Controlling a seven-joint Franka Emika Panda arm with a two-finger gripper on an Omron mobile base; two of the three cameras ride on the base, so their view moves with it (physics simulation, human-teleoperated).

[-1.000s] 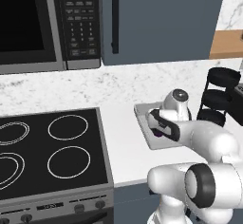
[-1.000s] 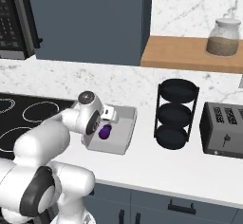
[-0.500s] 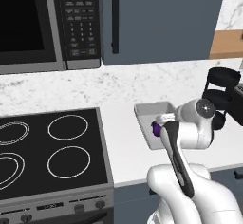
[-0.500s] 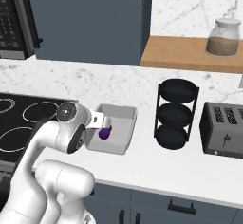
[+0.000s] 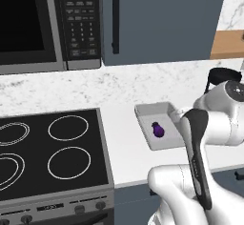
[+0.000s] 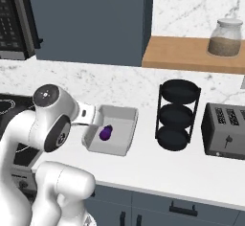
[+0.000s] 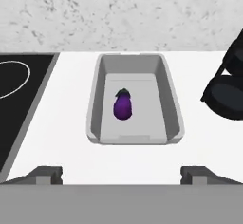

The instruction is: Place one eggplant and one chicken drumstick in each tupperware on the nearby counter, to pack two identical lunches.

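Right now the gripper [image 7: 121, 174] is hanging wide and empty, facing the tupperware [image 7: 97, 99] on the counter [image 7: 66, 137]; the violet eggplant [image 7: 122, 106] is lying inside, straight ahead, stem pointing away.

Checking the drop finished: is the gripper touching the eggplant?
Apart. The hand view shows the open gripper short of the tupperware, eggplant lying alone inside.

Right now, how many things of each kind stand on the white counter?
Grey tupperware: 1
Violet eggplant, lying inside it: 1
Black three-tier rack: 1
Toaster: 1
Total: 4
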